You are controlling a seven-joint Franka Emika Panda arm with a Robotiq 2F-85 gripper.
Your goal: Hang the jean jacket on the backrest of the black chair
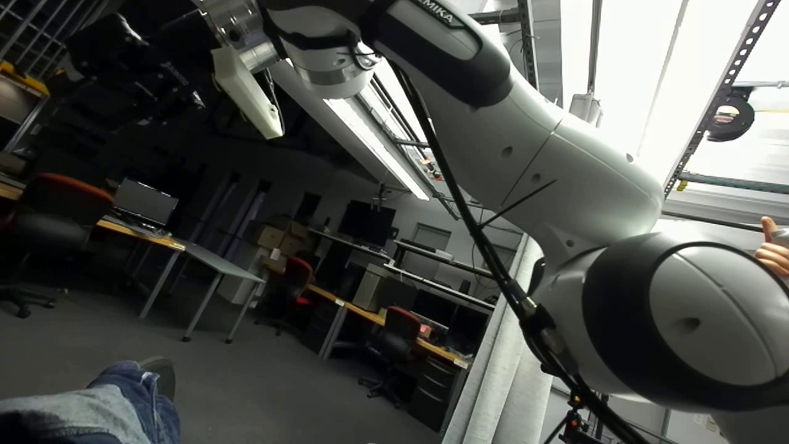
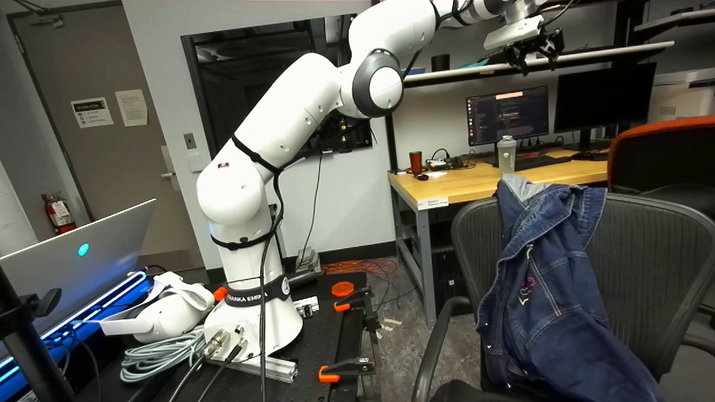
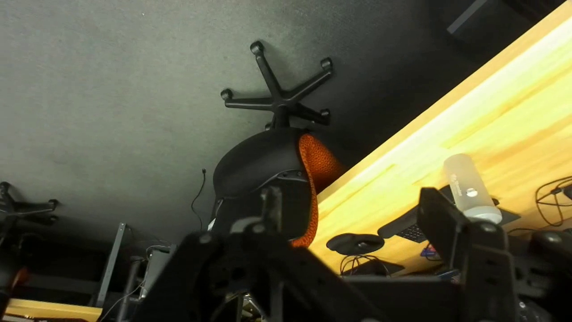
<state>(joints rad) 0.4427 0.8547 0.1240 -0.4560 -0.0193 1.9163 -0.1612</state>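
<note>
The blue jean jacket (image 2: 547, 301) hangs draped over the top of the black chair's backrest (image 2: 648, 257), left of its middle, with its collar and pale lining on the rim and its body down the side facing the camera. Jacket denim also shows at the lower left of an exterior view (image 1: 132, 407). My gripper (image 2: 539, 60) is high above the chair and apart from the jacket. In the wrist view its jaws (image 3: 351, 197) are wide apart with nothing between them. Jacket and black chair are out of the wrist view. Fingertips are too dark to make out in an exterior view.
A wooden desk (image 2: 458, 188) stands behind the chair, with a bottle (image 2: 506, 156), a red cup (image 2: 415, 162) and monitors (image 2: 507, 114). A shelf (image 2: 592, 57) runs behind the gripper. An orange-rimmed chair (image 2: 665, 131) stands at the right. The chair's armrest (image 2: 438, 346) juts forward.
</note>
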